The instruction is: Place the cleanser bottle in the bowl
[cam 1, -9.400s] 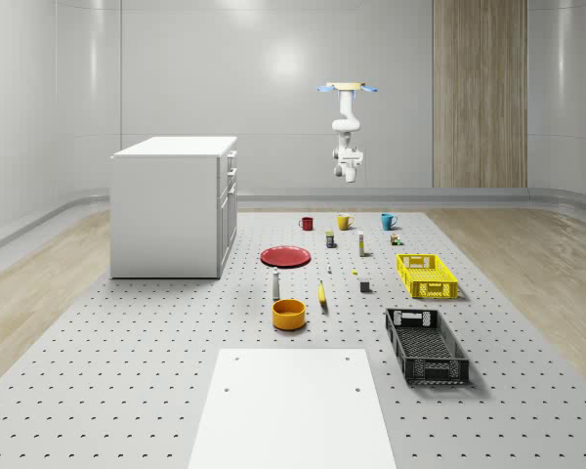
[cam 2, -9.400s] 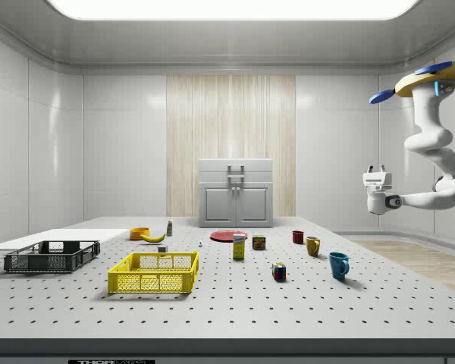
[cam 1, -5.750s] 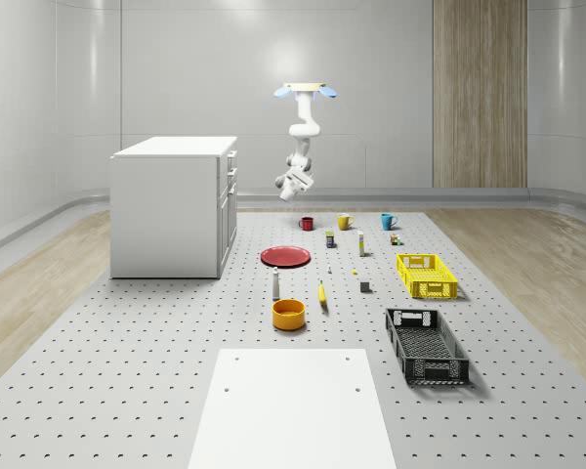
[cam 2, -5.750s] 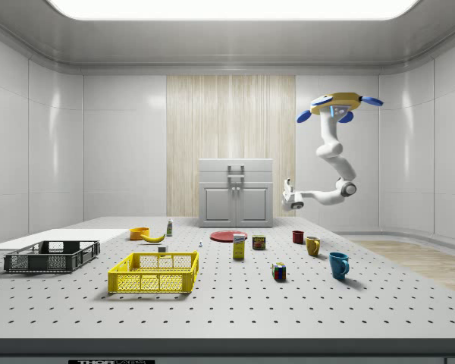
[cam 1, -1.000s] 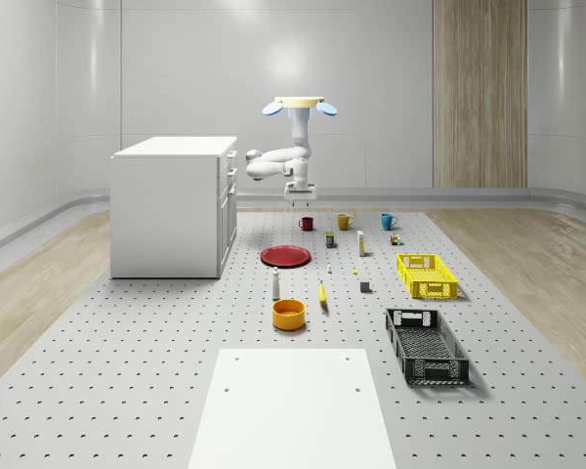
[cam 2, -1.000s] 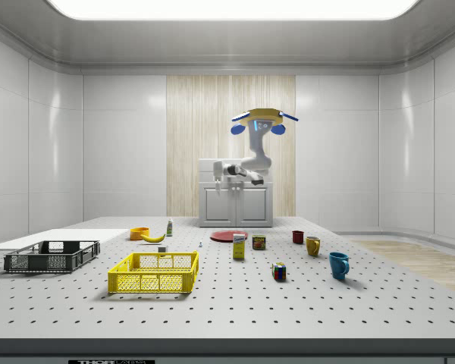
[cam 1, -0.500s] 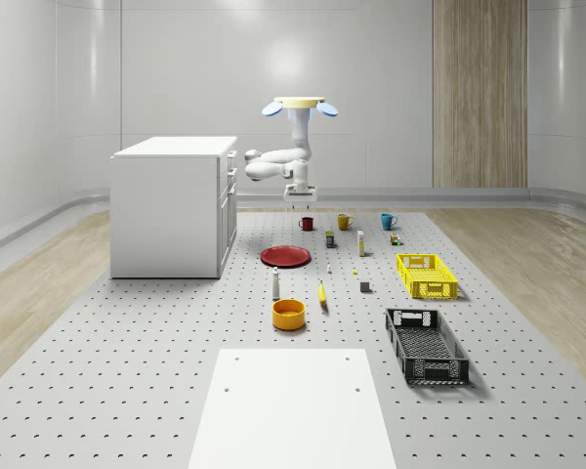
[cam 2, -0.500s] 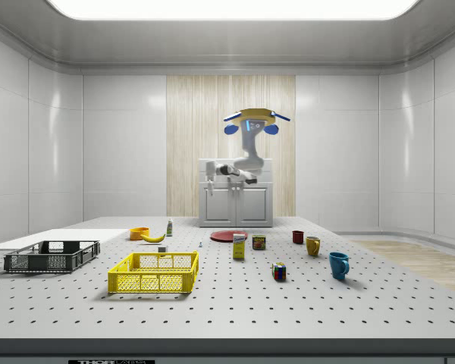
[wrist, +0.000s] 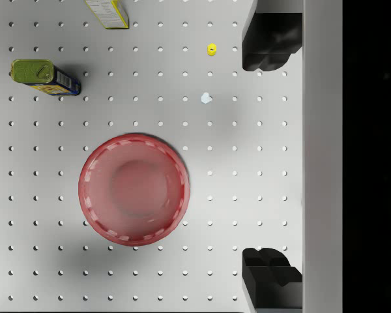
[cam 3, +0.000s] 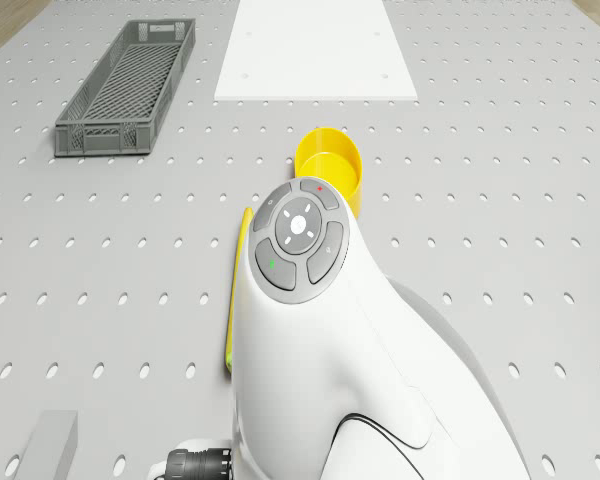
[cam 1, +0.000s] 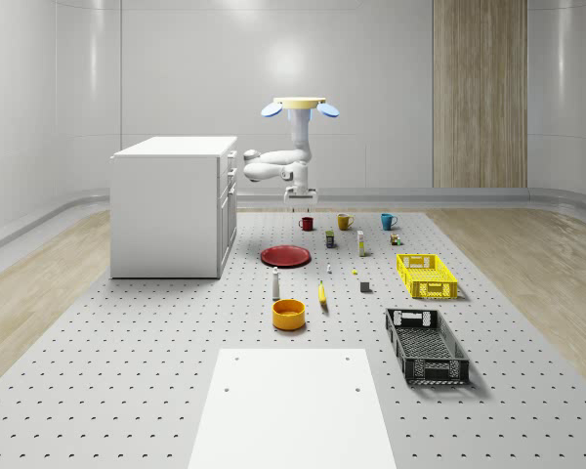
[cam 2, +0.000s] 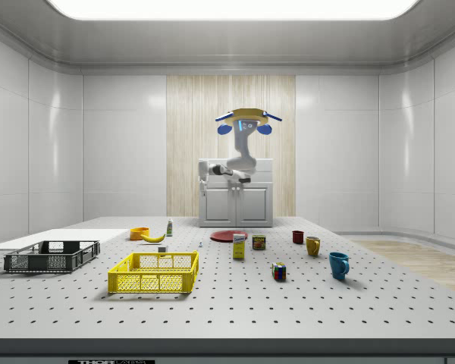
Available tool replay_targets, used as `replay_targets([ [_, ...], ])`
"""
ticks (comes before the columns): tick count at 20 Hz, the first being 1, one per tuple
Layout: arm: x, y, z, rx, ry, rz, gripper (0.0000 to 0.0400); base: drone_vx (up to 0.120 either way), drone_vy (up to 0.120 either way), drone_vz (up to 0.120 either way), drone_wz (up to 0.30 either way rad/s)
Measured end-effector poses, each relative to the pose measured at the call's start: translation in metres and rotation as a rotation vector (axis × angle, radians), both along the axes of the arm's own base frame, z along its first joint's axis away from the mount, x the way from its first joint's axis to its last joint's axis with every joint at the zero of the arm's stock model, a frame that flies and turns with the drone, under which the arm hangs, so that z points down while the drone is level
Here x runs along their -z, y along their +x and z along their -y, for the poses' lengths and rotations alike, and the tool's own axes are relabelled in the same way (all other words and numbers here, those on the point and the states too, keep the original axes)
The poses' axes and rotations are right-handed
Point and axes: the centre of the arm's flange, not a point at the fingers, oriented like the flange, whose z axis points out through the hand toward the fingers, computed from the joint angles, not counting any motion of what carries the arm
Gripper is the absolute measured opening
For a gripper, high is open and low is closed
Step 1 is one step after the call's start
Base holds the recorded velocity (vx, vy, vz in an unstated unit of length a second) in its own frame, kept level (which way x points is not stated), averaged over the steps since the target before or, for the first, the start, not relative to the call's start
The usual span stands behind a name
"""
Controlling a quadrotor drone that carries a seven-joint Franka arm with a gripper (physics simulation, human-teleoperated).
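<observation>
The cleanser bottle (cam 1: 275, 284) (cam 2: 169, 227) is a slim white bottle standing upright on the perforated table, just beyond the orange bowl (cam 1: 288, 314) (cam 2: 139, 233) (cam 3: 330, 170). The drone (cam 1: 301, 106) (cam 2: 248, 120) hovers high over the far part of the table, above the red plate (cam 1: 286, 256) (wrist: 134, 189). Its arm bends out and the gripper (cam 1: 300, 202) (cam 2: 203, 182) (wrist: 272, 160) points straight down, well above the plate and far from the bottle. The dark fingertips (wrist: 270, 42) stand wide apart, open, with nothing between them.
A banana (cam 1: 322, 293) (cam 3: 238, 290) lies beside the bowl. A yellow crate (cam 1: 426, 276), a black crate (cam 1: 426, 345) (cam 3: 128, 85), a white cabinet (cam 1: 174, 205), three mugs (cam 1: 344, 222) and a white mat (cam 1: 293, 405) share the table. A can (wrist: 44, 76) lies near the plate.
The drone has come from the far right corner to above the red plate. In the last second it shifted to the side view's left and the gripper sank a little.
</observation>
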Motion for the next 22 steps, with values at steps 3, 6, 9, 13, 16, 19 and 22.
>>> replay_targets([
  [3, 0.0, 0.0, 0.0, 0.0, 0.0, 0.0, 0.04, 0.12, 0.0, -0.053, 0.0],
  [6, 0.0, 0.0, 0.0, 0.0, 0.0, 0.0, 0.04, 0.12, 0.0, -0.12, 0.0],
  [9, 0.0, 0.0, 0.0, 0.0, 0.0, 0.0, 0.04, 0.12, 0.0, 0.0, 0.0],
  [13, 0.0, 0.0, 0.0, 0.0, 0.0, 0.0, 0.04, 0.12, 0.0, -0.05, 0.0],
  [16, 0.0, 0.0, 0.0, 0.0, 0.0, 0.0, 0.04, 0.12, 0.0, -0.12, 0.0],
  [19, 0.0, 0.0, 0.0, 0.0, 0.0, 0.0, 0.04, 0.12, 0.0, -0.12, 0.0],
  [22, 0.0, 0.0, 0.0, 0.0, 0.0, 0.0, 0.04, 0.12, 0.0, -0.12, 0.0],
])
